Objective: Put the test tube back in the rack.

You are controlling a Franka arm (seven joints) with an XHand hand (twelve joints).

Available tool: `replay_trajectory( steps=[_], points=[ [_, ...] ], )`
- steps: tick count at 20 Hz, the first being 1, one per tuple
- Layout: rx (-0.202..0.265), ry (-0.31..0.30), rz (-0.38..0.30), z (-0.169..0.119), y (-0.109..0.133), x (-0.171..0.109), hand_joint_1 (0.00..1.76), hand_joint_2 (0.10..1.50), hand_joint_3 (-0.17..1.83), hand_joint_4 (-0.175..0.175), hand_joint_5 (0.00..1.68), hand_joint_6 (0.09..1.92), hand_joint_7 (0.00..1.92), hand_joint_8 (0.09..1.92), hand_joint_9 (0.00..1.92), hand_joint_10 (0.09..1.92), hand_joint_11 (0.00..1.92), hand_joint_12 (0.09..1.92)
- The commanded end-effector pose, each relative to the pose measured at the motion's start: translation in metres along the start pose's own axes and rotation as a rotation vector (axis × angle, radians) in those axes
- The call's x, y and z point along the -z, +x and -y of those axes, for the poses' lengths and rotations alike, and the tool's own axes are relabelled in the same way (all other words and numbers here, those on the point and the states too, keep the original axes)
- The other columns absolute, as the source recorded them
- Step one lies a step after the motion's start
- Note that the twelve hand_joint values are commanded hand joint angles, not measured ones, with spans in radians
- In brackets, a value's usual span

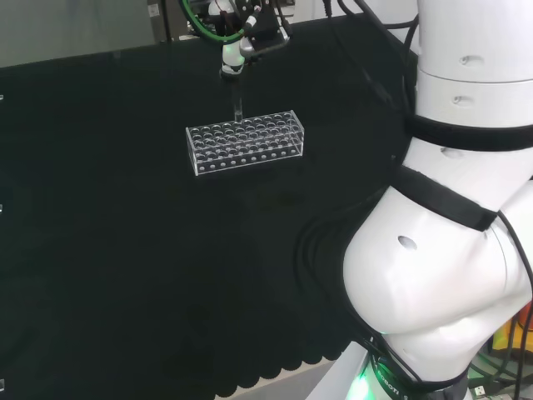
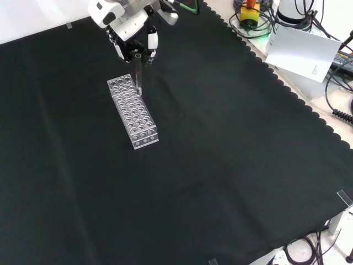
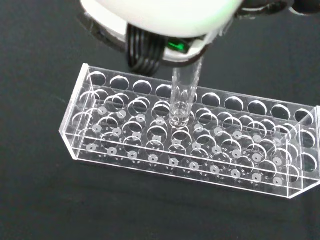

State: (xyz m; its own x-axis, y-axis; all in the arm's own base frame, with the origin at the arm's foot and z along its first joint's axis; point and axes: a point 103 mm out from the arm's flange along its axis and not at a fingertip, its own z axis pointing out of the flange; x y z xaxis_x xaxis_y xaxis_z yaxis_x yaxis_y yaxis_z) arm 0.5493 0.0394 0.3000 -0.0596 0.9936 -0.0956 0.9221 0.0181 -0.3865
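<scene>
A clear plastic test tube rack (image 1: 246,142) (image 2: 132,111) (image 3: 190,137) with several rows of round holes lies on the black cloth. The hand (image 1: 233,57) (image 2: 131,34) hangs above its far side in the head view, fingers curled round the top of a clear glass test tube (image 1: 237,107) (image 2: 138,74) (image 3: 184,97). The tube hangs upright. In the wrist view its rounded lower end sits at a hole in the rack's middle rows; whether it is inside the hole I cannot tell. A blurred white part of the hand (image 3: 160,15) shows above it.
The arm's big white links (image 1: 450,208) stand at the right of the head view. Beyond the cloth's scalloped edge in the front view lie a white sheet (image 2: 300,49), cables and a yellow and red button box (image 2: 249,12). Black cloth (image 2: 220,165) spreads around the rack.
</scene>
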Motion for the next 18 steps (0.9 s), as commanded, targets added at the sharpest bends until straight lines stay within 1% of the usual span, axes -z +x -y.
replay_trajectory(
  steps=[1, 7, 12, 18],
  points=[
    [-0.003, 0.021, 0.004, -0.005, -0.001, -0.009, 1.24, 0.61, 0.65, -0.175, 1.45, 0.32, 1.82, 0.38, 1.75, 0.29, 1.34, 0.77],
    [-0.011, 0.043, 0.005, -0.013, -0.006, -0.019, 1.24, 0.61, 0.65, -0.175, 1.45, 0.32, 1.82, 0.38, 1.75, 0.29, 1.34, 0.77],
    [-0.021, 0.049, -0.002, -0.02, -0.011, -0.022, 1.24, 0.61, 0.65, -0.175, 1.45, 0.32, 1.82, 0.38, 1.75, 0.29, 1.34, 0.77],
    [-0.031, 0.053, -0.031, -0.028, -0.014, -0.024, 1.24, 0.6, 0.65, -0.175, 1.45, 0.32, 1.82, 0.38, 1.75, 0.29, 1.34, 0.77]
  ],
)
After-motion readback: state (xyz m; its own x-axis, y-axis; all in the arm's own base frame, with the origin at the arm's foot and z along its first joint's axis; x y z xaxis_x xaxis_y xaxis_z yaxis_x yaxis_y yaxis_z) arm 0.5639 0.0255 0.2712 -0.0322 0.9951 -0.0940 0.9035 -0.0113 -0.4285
